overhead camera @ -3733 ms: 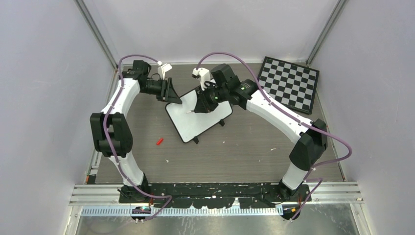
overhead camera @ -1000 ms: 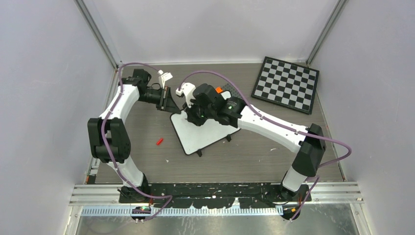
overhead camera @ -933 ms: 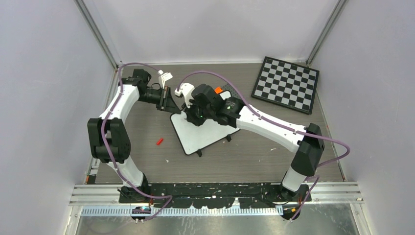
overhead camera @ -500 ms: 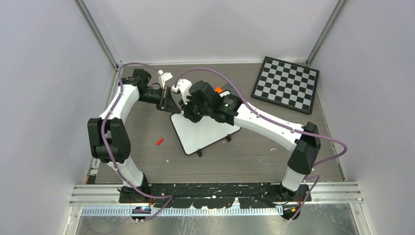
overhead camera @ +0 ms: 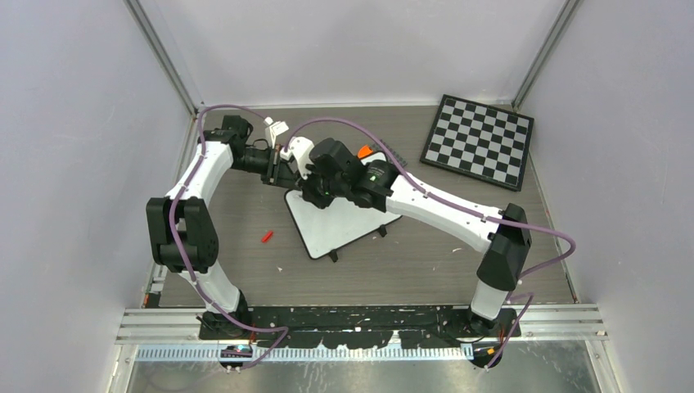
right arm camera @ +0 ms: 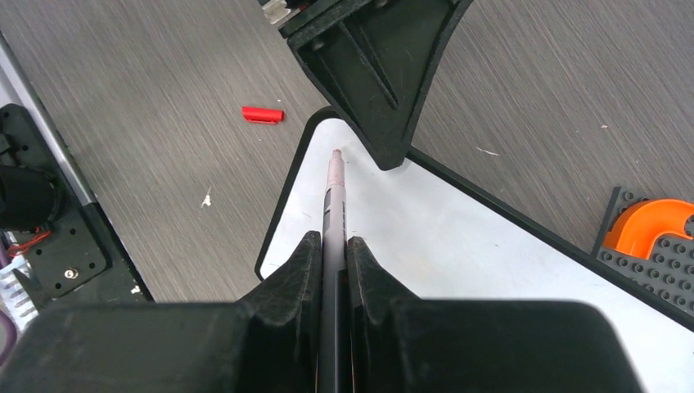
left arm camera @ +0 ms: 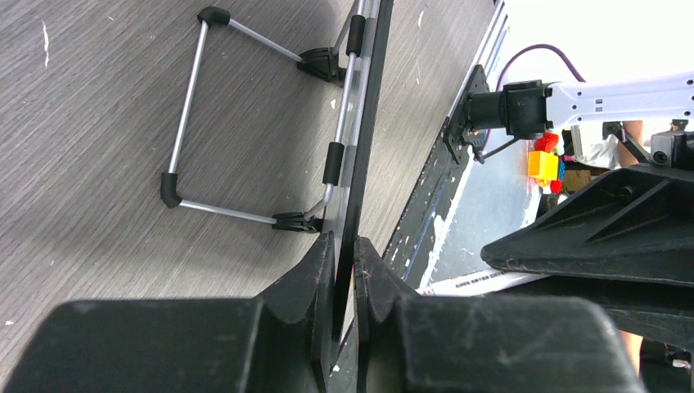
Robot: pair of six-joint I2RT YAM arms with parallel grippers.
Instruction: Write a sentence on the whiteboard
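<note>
The whiteboard [overhead camera: 340, 223] lies tilted mid-table on small black feet, and its visible face [right arm camera: 466, 246] is blank; no red sentence shows. My left gripper [overhead camera: 282, 170] is shut on the board's far-left edge, which appears edge-on between its fingers [left arm camera: 344, 246]. My right gripper [overhead camera: 312, 191] is shut on a grey marker [right arm camera: 334, 205]. The marker's tip [right arm camera: 335, 154] points at the board's corner, right by the left gripper's finger [right arm camera: 376, 74]. I cannot tell whether the tip touches the board.
A red marker cap [overhead camera: 267, 237] lies on the table left of the board and also shows in the right wrist view [right arm camera: 263, 115]. A chessboard [overhead camera: 479, 141] sits at the far right. An orange piece on a grey studded plate [right arm camera: 655, 229] lies just behind the whiteboard.
My right gripper has carried the marker left across the board to its far-left corner. Since the oldest frame the board shifted slightly; the left arm has held still over the last second.
</note>
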